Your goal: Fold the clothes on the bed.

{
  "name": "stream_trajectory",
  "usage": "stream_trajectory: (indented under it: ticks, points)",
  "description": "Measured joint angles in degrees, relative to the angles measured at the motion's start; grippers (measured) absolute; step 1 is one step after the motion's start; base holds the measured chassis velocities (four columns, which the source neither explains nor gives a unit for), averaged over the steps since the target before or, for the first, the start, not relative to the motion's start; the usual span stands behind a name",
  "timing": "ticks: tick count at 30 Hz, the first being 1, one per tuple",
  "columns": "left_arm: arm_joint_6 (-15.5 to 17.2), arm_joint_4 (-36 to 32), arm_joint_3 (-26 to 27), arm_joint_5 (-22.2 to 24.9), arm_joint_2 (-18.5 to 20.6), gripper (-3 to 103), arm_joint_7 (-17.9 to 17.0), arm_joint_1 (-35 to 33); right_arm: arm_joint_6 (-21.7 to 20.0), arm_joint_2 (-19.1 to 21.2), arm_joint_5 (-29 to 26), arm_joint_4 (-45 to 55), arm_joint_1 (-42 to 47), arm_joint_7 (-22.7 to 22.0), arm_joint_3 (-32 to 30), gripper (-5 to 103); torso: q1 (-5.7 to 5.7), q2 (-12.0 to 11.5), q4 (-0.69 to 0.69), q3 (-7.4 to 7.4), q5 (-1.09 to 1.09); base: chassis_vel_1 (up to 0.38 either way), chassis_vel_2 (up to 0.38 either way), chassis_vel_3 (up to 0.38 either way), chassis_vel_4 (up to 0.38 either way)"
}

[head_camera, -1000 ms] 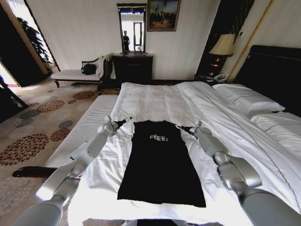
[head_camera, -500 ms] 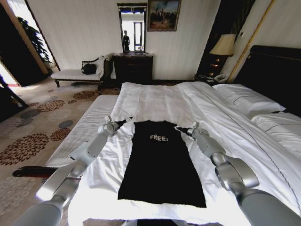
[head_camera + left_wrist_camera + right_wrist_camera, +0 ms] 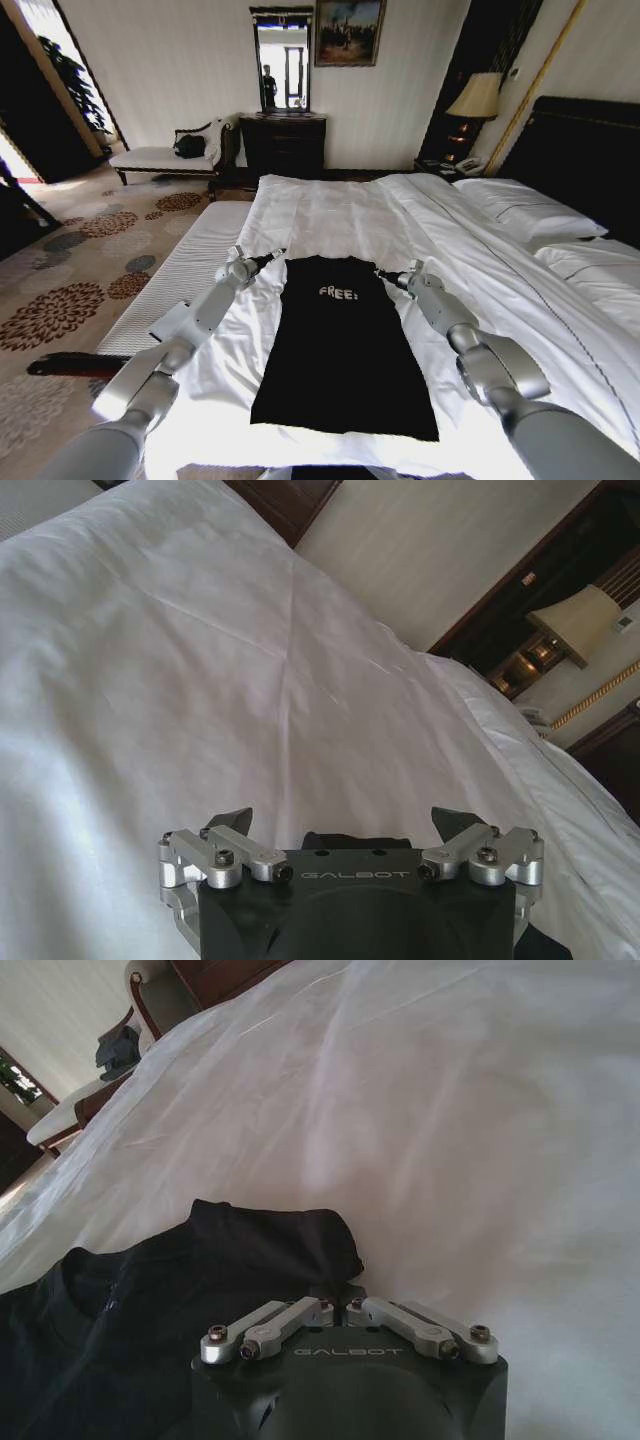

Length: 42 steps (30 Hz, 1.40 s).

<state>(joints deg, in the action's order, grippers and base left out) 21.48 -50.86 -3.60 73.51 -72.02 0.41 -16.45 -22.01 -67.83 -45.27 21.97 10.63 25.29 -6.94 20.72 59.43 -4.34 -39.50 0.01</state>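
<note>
While the right gripper (image 3: pixel 335 1300) sits pinched tight on the shoulder corner of the black T-shirt (image 3: pixel 343 350), the left gripper (image 3: pixel 340 825) waits with its fingers spread wide, poised over the opposite shoulder with a sliver of dark cloth showing between them. Both arms reach out from the foot edge of the bed (image 3: pixel 330 215) toward the garment's upper corners. Between them the shirt lies flat on the white duvet, near the foot edge, its collar pointing up the bed and its hem closest to the robot. It looks already narrowed into a long strip, sleeves tucked out of sight, with the small white lettering across the chest facing up. By my reckoning the lengthwise folds are done and the crosswise fold remains. The fabric looks soft, matte and limp; the duvet beneath is smooth, faintly creased cotton.
</note>
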Motion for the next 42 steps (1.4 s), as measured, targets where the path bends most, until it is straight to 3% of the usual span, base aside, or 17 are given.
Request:
stream_trajectory:
  ticks: [18, 35, 42]
  points:
    - [-2.19, 15.58, -0.07, -8.96, -11.68, 100, 0.00, 6.24, 0.27, -0.10, -0.39, 0.59, 0.40, 0.09, 0.07, 1, 0.00, 0.00, 0.01, 0.00, 0.00, 0.000, 0.000, 0.000, 0.000]
    - [-4.63, 24.43, 3.12, -15.96, -14.97, 100, 0.00, 8.56, 0.21, -0.44, -1.12, 1.60, 0.78, -0.60, 0.19, 1, 0.00, 0.00, 0.01, -0.01, -0.01, 0.000, 0.000, 0.000, 0.000]
    - [-4.91, 24.53, 3.25, -16.68, -15.62, 100, 0.00, 8.89, 0.20, -0.72, -1.21, 1.95, 0.78, -0.93, 0.29, 1, 0.00, 0.00, 0.01, 0.00, -0.01, 0.000, 0.000, 0.000, 0.000]
